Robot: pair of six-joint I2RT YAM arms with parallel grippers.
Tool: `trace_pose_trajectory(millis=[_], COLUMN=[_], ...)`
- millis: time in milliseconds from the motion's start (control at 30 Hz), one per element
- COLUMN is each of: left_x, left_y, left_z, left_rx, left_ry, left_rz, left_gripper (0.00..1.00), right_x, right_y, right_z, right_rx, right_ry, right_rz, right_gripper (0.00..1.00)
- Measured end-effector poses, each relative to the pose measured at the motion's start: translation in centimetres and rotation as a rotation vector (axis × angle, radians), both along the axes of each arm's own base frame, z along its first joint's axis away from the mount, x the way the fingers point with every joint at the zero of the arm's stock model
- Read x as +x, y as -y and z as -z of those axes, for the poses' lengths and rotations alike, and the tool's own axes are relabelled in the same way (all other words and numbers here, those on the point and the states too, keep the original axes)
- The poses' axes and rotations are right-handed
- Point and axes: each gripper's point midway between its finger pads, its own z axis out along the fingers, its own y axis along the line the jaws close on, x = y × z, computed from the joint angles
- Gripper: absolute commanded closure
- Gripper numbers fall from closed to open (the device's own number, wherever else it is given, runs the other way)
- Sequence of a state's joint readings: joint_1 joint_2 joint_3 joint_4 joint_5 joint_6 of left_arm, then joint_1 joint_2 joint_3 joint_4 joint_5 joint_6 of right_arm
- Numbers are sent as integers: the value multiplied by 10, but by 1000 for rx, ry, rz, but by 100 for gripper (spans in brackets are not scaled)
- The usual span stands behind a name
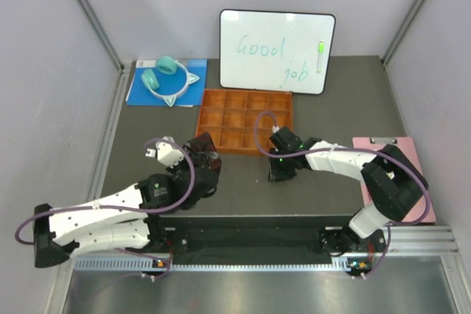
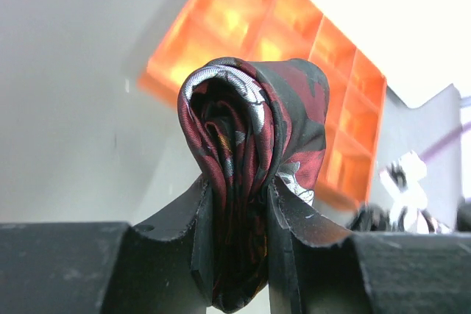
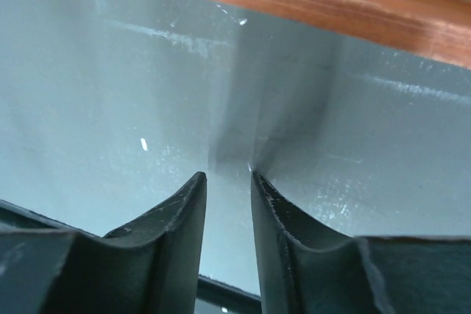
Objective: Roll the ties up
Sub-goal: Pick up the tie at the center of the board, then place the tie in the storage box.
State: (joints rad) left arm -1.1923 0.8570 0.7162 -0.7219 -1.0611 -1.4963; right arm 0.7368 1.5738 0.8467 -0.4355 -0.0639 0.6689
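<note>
The left pincer (image 2: pixel 239 182) is clamped on a rolled tie (image 2: pixel 254 115), dark maroon-red with a black and silvery pattern. The coil stands up out of the two fingers, its rounded top above their tips and its lower end hanging down between them. From above, this pincer sits just off the near left corner of the orange tray (image 1: pixel 245 121), whose cells look bare. The tie shows there only as a dark reddish lump against the black fingers, but it is held up off the surface (image 1: pixel 324 108).

The right pincer (image 3: pixel 228 178) is open only a sliver. Its fingers are nearly parallel, with nothing between them, and their tips are down close to the grey surface, just in front of the tray's near wall. It is well apart from the left pincer.

At the back a whiteboard (image 1: pixel 276 51) leans upright, reading "Good job". Teal headphones (image 1: pixel 165 79) lie on a blue folder (image 1: pixel 140 92) at the far left. A pink clipboard (image 1: pixel 416 163) lies at the right, partly under the right arm.
</note>
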Motion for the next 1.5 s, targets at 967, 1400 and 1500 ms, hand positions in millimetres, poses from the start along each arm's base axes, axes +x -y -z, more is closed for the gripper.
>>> trace_pose_trajectory(millis=[967,1400,1500], left_x=[212,277,287], left_y=[-2,-3,-2], left_z=[-37,9,21], left_rx=[262,260,248], left_ry=[63,69,77], left_rz=[9,-55,-58], left_gripper=[100,100,100], right_x=[-33,-27,-24], right_y=[23,5,2], right_z=[-2,-1,-1], right_rx=[174,266,277], right_ry=[258,350,355], right_rz=[13,-3,6], right_gripper=[67,69,71])
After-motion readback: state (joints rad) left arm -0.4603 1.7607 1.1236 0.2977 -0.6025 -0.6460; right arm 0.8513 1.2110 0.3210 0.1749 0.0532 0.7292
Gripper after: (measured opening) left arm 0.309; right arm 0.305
